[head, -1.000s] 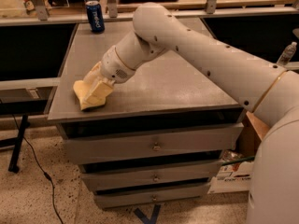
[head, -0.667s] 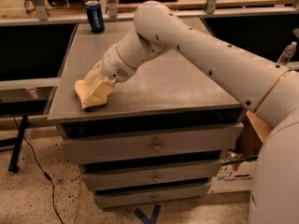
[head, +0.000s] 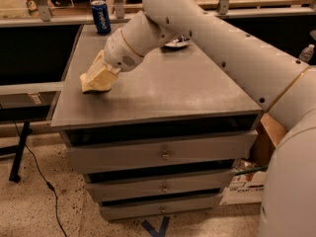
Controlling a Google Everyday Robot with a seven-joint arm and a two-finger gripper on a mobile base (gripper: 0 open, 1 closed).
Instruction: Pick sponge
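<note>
Camera view showed the robot's pale cream gripper (head: 102, 68) just above the left part of the grey metal top of a drawer cabinet (head: 187, 90), at the end of the thick white arm (head: 207, 38) that crossed from the right. The pale yellow soft foam sponge (head: 93, 85) was held just above the top near its left edge, right at the gripper's tip and touching it. The two were so alike in colour that their outlines ran together, but the gripper was closed on the sponge. A blue drink can (head: 101, 17) stood upright at the back left corner, well apart from the sponge.

The step in hand appeared to be lifting the sponge. Foam gives under pressure, so keeping a firm squeeze on the sponge would probably serve best. The lift should go on up, clear of the top.
</note>
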